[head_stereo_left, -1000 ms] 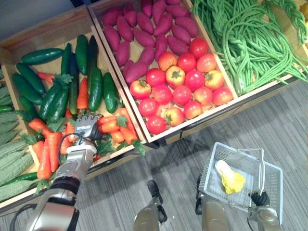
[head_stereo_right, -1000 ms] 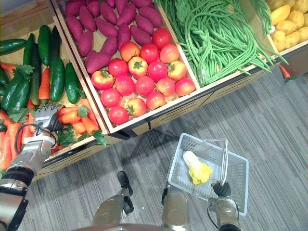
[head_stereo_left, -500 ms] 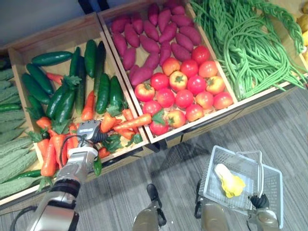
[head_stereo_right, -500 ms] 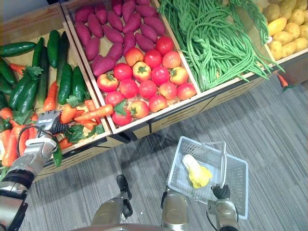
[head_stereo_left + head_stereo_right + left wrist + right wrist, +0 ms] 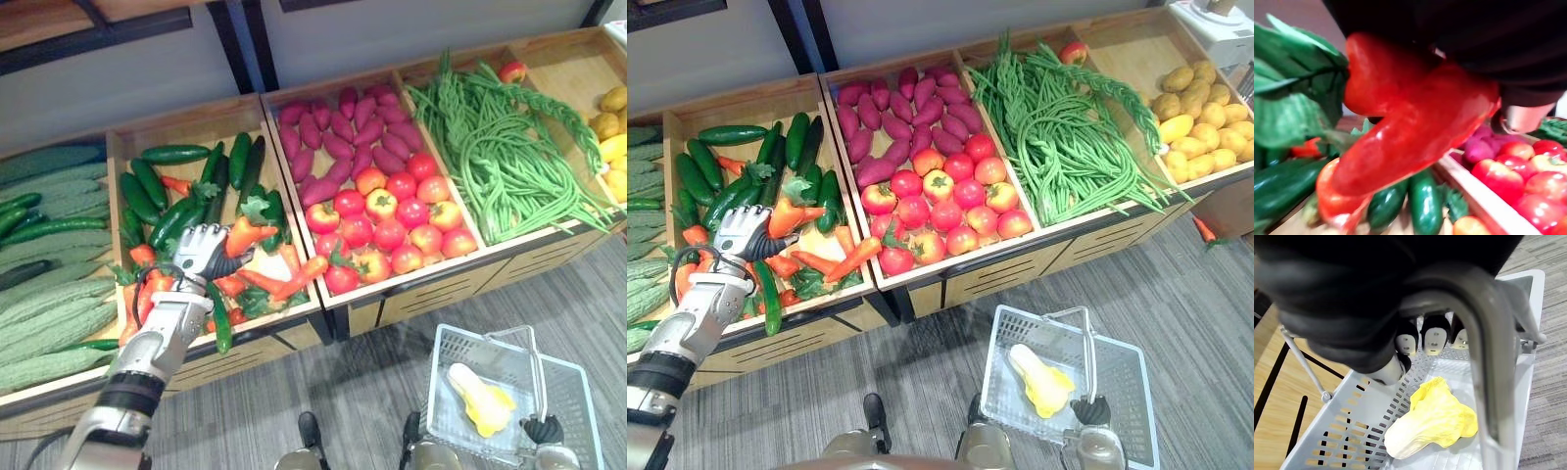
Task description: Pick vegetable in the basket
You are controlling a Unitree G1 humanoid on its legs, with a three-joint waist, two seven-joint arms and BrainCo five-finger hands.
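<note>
The carrot (image 5: 245, 235) is clamped in the left hand's (image 5: 201, 253) curled fingers, raised well apart from the basket (image 5: 441, 392), off to its left. The right hand (image 5: 1432, 337) grips the basket's handle (image 5: 1484, 347); a yellow cabbage (image 5: 475, 399) already lies inside. Picking looks done; carrying over and dropping in remain

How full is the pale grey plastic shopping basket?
Nearly empty: the basket holds a single yellow-and-white leafy cabbage lying on its bottom, while the right hand grips its grey handle.
</note>
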